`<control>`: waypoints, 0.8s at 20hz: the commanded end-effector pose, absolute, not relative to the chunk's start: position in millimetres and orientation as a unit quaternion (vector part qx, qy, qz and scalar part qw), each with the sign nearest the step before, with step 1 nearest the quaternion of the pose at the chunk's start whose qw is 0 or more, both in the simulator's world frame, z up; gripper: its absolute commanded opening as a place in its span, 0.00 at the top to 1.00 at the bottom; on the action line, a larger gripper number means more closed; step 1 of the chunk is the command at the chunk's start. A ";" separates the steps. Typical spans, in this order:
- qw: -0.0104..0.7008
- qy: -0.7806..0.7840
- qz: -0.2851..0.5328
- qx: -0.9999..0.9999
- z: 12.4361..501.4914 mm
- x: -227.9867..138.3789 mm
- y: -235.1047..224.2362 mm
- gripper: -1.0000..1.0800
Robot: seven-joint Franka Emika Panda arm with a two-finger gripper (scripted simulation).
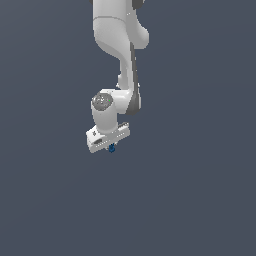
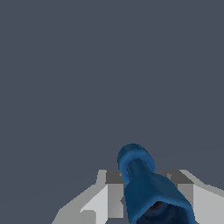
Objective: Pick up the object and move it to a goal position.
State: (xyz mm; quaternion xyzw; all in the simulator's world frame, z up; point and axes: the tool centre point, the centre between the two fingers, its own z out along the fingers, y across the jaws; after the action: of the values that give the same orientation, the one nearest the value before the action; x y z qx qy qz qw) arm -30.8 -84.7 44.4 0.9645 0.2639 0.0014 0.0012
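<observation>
Ground [image 1: 200, 200]: flat, uniform slate grey-blue, matte, unmarked. It fills the whole exterior view behind and below everything else, and the wrist view [image 2: 65, 65] likewise. No edge or corner of it shows in either view.

No legible text, label, brand, number or sign was found in either view. The white arm [image 1: 117, 60] carried no readable marking in the exterior view; a greyish mottled patch on the round joint cap [image 1: 103, 100], left of frame centre, was too blurred to be read as characters. The blue object [image 2: 148, 188] in the lower part of the wrist view bore no lettering. The plain grey background showed no signage in any part of either frame.
</observation>
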 end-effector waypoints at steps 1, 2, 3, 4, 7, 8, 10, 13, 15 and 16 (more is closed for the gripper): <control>0.004 0.261 0.005 0.965 47.8 -29.1 -82.7 1.00; 0.005 0.260 0.007 0.966 49.9 -28.1 -81.5 1.00; 0.007 0.257 0.009 0.966 52.4 -26.9 -80.1 1.00; 0.009 0.255 0.012 0.967 55.2 -25.5 -78.6 1.00; 0.016 0.246 0.021 0.969 65.8 -20.6 -72.8 1.00; 0.019 0.242 0.025 0.970 70.0 -18.8 -70.5 1.00; 0.026 0.234 0.034 0.971 79.2 -14.7 -65.4 1.00; 0.037 0.220 0.048 0.974 95.0 -7.9 -56.8 1.00; 0.045 0.210 0.059 0.975 106.7 -3.1 -50.4 1.00; 0.049 0.204 0.064 0.976 112.9 -0.6 -47.1 1.00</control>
State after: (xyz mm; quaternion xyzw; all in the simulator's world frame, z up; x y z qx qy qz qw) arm -4.4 -52.3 103.5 0.9747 0.2123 0.0554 0.0433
